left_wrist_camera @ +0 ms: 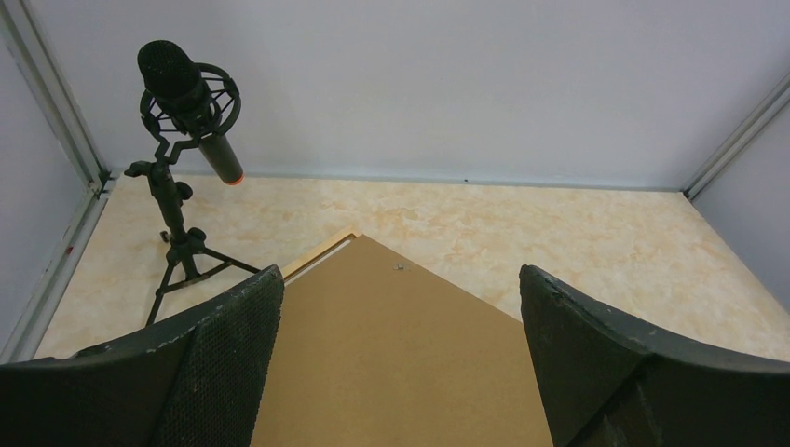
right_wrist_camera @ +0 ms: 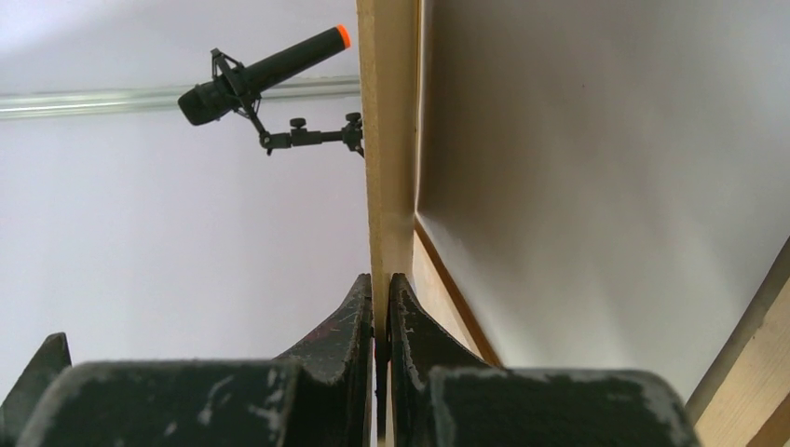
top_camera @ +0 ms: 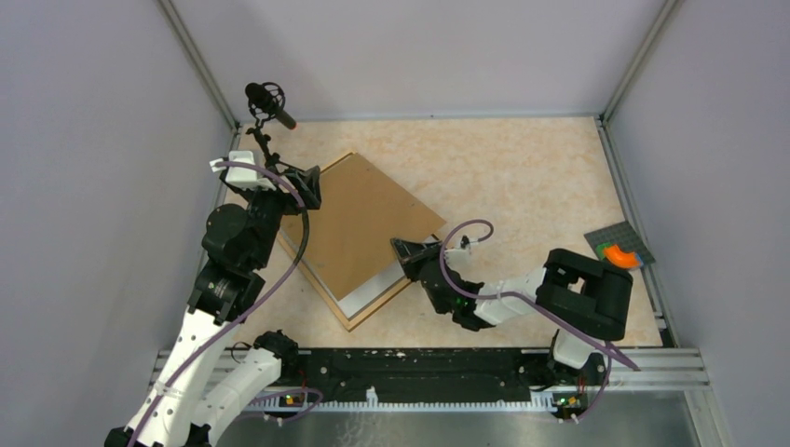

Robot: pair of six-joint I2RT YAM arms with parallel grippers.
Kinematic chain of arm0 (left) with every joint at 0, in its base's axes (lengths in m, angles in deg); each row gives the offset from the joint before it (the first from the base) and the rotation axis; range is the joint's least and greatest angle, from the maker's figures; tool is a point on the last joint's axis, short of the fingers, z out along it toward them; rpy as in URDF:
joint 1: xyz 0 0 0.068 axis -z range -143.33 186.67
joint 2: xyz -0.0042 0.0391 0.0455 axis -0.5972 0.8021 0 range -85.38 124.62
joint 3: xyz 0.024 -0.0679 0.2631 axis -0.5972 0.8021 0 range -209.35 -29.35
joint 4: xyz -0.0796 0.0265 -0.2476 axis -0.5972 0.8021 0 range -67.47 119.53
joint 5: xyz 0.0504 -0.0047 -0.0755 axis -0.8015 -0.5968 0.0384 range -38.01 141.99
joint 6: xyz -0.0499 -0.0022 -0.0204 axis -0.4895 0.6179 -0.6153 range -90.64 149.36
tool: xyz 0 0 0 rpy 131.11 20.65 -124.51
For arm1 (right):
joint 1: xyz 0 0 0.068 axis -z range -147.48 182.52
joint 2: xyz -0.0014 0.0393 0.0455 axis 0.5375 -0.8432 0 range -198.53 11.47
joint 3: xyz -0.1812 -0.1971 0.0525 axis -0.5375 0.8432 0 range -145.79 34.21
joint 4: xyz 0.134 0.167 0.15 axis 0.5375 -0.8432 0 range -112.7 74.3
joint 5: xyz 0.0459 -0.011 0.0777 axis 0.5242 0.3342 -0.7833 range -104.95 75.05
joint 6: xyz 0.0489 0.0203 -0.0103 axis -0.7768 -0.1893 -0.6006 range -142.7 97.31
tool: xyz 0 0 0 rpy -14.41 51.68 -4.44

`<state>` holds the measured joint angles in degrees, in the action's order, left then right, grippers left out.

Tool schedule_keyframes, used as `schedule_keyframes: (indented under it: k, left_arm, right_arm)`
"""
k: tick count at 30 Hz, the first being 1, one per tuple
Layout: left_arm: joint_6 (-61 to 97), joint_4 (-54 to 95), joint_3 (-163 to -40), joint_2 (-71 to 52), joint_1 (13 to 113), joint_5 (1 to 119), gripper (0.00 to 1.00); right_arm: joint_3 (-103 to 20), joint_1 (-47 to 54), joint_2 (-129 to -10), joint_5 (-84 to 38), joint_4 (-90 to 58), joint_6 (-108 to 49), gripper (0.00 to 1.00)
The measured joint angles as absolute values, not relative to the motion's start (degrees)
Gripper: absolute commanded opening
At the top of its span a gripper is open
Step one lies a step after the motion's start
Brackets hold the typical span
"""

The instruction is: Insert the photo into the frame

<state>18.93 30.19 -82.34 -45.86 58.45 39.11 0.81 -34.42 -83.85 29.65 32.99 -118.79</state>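
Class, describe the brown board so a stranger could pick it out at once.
On the marbled beige table, a light wooden frame lies diagonally left of centre. The brown board lies over most of it. Unlike the pale moulding and the white sheet peeking out at its near edge, it is plain cardboard-brown.

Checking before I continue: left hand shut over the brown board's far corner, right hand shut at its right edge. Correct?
No: the left hand is open over the brown board at its far corner, as the left wrist view shows. The right hand is shut at its right edge.
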Motion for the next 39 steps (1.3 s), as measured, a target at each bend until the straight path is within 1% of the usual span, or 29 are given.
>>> schedule_keyframes:
  k: [7,22,23,25,28,32,34,37,38,39]
  left_arm:
    - [18.8,30.2,-82.3,-45.9,58.4,39.1,0.99]
    - [18.8,30.2,-82.2,-45.9,58.4,39.1,0.99]
    - [18.8,30.2,-82.1,-45.9,58.4,39.1,0.99]
    - [18.8,30.1,-82.1,-45.9,58.4,39.1,0.99]
    - [18.8,30.2,-82.1,-45.9,58.4,39.2,0.99]
    - [18.8,30.2,-82.1,-45.9,58.4,39.2,0.99]
    - [18.8,30.2,-82.1,-45.9,58.4,39.2,0.99]
    - [18.8,30.2,-82.1,-45.9,58.4,39.3,0.99]
    - [18.8,30.2,-82.1,-45.9,58.4,39.3,0.99]
    - [18.8,30.2,-82.1,-45.9,58.4,39.4,0.99]
  right_arm:
    - [0.8,-35.3,-84.2,29.4,33.2,-118.8,0.0]
    - [-1.6,-35.9,-89.8,31.2,33.6,-118.5,0.0]
    - [-1.6,-35.9,-90.1,31.3,33.8,-118.8,0.01]
    - [-1.6,-35.9,-91.1,31.2,34.6,-119.0,0.15]
    - [-1.6,-35.8,-93.3,30.5,36.2,-119.5,0.39]
    - [-1.6,-35.1,-94.8,27.6,36.5,-118.8,0.56]
    - [-1.9,-34.8,-94.8,25.8,35.1,-118.4,0.66]
    - [-3.9,-34.7,-93.4,22.4,25.7,-117.5,0.9]
    - [-5.5,-34.7,-92.2,21.4,20.4,-117.1,0.98]
    - [-6.6,-34.7,-91.4,20.7,17.5,-116.9,0.99]
